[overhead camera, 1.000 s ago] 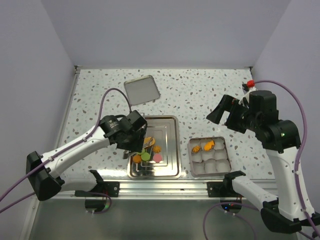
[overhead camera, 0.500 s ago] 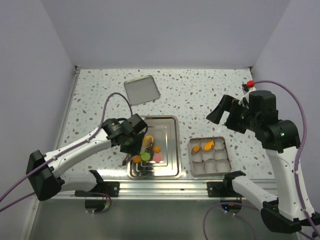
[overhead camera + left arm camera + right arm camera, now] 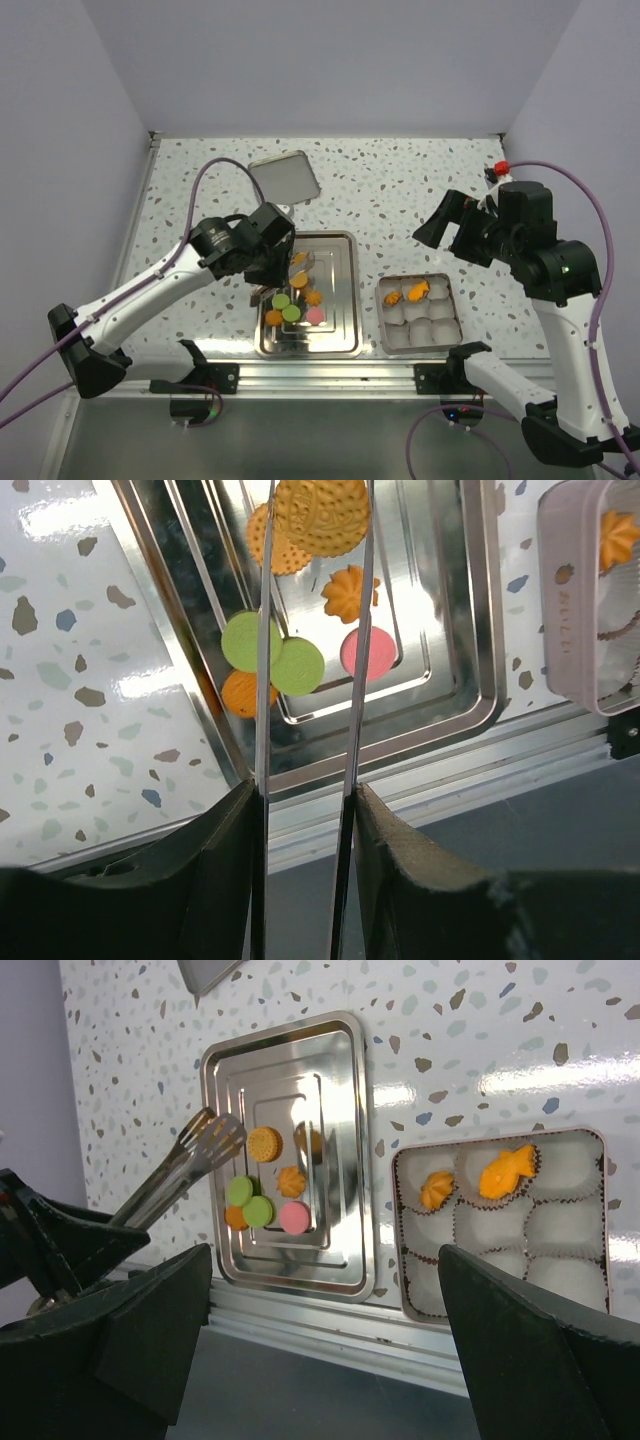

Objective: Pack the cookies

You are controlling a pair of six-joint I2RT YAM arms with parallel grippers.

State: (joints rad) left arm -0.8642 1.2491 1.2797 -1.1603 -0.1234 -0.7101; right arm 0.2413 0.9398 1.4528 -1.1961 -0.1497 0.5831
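My left gripper (image 3: 266, 266) is shut on metal tongs (image 3: 262, 680). The tong tips pinch a round orange cookie (image 3: 322, 512) above the back left of the steel tray (image 3: 342, 250). On the tray lie another round orange cookie (image 3: 272, 548), an orange flower-shaped one (image 3: 350, 592), two green ones (image 3: 250, 640), a pink one (image 3: 367, 652) and a small orange one (image 3: 243, 693). The square tin (image 3: 440, 330) holds two orange cookies (image 3: 508, 1171) in its back row. My right gripper (image 3: 440, 225) is open and empty, raised above the tin's far side.
The tin's square lid (image 3: 284, 178) lies at the back, beyond the tray. A metal rail (image 3: 320, 370) runs along the table's near edge. The tin's other white liners hold nothing. Walls close in the left, back and right.
My left gripper has moved with the tongs from the tray's near left toward its back left. A round orange cookie now sits between the tong tips. The right arm has not moved.
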